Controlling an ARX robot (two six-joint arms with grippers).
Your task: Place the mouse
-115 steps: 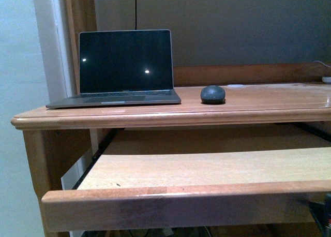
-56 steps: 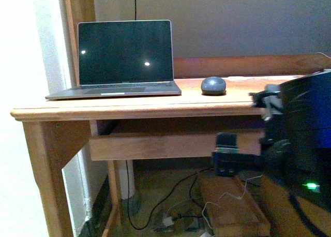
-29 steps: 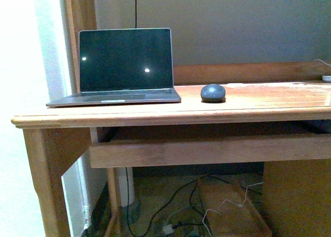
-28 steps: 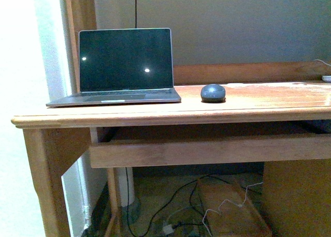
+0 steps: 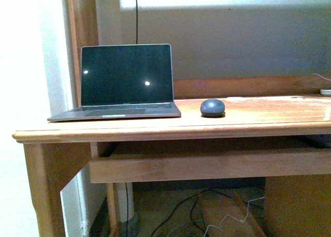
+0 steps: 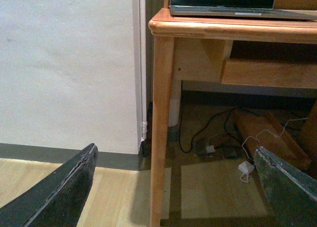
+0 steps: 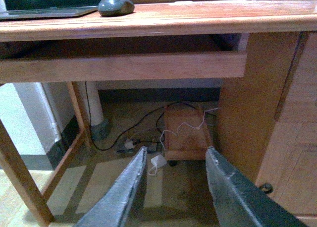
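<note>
Smooth domed mouse [image 5: 212, 107] on glossy wood desk [image 5: 269, 115], well above both empty, spread-open grippers: left [image 6: 173, 187], right [image 7: 176, 180].

Three views on one wooden desk [image 5: 170, 124], each from a different height.

The front view looks level at the desk's edge, close in, with the laptop [image 5: 124, 82] and mouse [image 5: 212, 107] on top. The left wrist view sits low beside the desk's corner leg, looking past the left gripper [image 6: 173, 187] at floor cables and, probably, the laptop's front edge. The right wrist view looks down from just above desk height, beyond the right gripper [image 7: 176, 187], sharing the mouse and tray [image 7: 124, 66] with the front view.
</note>
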